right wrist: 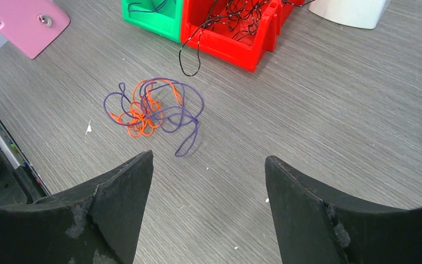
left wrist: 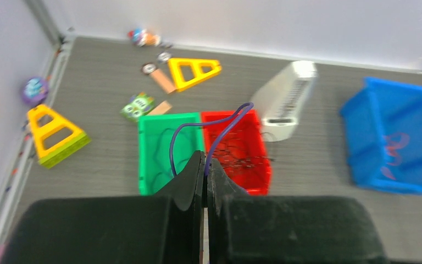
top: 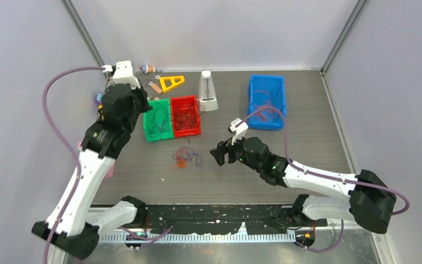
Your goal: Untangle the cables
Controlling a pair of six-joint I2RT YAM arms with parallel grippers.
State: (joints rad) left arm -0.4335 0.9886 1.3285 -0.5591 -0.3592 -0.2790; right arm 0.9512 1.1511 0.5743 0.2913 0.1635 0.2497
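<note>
The right gripper [right wrist: 209, 162] is wide open with nothing between its fingers; it hangs over the bare tabletop [right wrist: 335, 110], just short of the clump of cables [right wrist: 151, 110]. The clump lies loose on the tabletop in front of the red bin [right wrist: 225, 48], well apart from the blue bin [left wrist: 357, 148]. It is made of orange and purple strands looped through one another, so it has no single long axis; one purple loop [right wrist: 185, 144] does stick out on the side nearest the open fingers.

The left gripper [left wrist: 205, 165] is clamped on a purple strand [left wrist: 220, 129]; the strand arches up out of the fingertips and bends back down above the line where the green bin [left wrist: 143, 159] meets the red bin; where its far end runs I cannot tell. A black cable [right wrist: 189, 58] spills over the red bin's front wall onto the tabletop.

These strands look very light, thin and springy; a pull on one will likely drag the whole clump rather than free it. The protruding purple loop seems the best place to pinch, right at the fingertips; the orange mass would probably need holding down meanwhile.
</note>
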